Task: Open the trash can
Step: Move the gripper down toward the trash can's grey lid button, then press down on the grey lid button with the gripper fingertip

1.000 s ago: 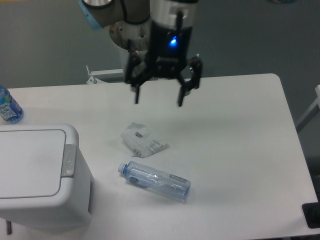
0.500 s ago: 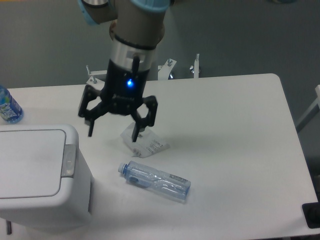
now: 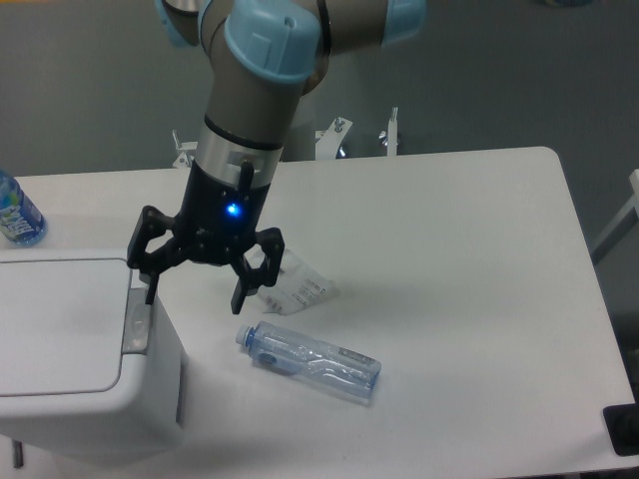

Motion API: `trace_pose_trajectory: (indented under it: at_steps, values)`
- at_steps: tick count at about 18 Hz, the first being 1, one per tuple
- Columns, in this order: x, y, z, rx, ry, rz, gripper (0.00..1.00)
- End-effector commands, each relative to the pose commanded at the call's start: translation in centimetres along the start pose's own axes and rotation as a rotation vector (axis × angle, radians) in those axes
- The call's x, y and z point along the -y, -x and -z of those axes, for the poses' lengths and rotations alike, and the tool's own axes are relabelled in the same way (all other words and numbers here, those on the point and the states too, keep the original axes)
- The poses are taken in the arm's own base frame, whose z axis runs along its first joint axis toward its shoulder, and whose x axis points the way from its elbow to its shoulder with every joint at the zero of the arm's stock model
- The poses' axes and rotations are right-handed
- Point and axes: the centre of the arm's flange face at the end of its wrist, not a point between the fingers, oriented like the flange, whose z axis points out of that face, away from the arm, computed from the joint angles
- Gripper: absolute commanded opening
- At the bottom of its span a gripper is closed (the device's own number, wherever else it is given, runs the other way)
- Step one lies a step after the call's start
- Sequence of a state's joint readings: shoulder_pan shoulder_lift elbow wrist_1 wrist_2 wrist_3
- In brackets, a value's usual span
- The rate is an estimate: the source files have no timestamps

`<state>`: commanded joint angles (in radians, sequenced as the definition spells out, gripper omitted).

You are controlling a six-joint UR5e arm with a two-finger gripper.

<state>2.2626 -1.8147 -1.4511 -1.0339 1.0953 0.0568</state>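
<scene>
The trash can (image 3: 70, 349) is a boxy white bin at the lower left, its flat lid down and a grey push-button strip (image 3: 137, 319) along its right edge. My gripper (image 3: 196, 298) hangs open just right of that strip, wide apart, with nothing between its fingers. Its left fingertip (image 3: 151, 295) is close above the strip's upper end; whether it touches I cannot tell. The right fingertip (image 3: 238, 301) hangs over the table beside the bin.
A clear plastic bottle (image 3: 310, 362) lies on its side on the white table (image 3: 469, 279), below and right of the gripper. A crumpled white wrapper (image 3: 296, 289) lies partly behind the gripper. A blue-labelled bottle (image 3: 17, 217) stands at the far left edge.
The arm has swung from the table's back centre down and to the left, bringing the open gripper beside the trash can's button strip. The lid has stayed down.
</scene>
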Motion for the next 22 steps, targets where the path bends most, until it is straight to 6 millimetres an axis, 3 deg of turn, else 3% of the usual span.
trace_pose_trajectory:
  at_steps: [22]
  values:
    - [-0.2,0.0,-2.3,-0.006,0.036,-0.001,1.0]
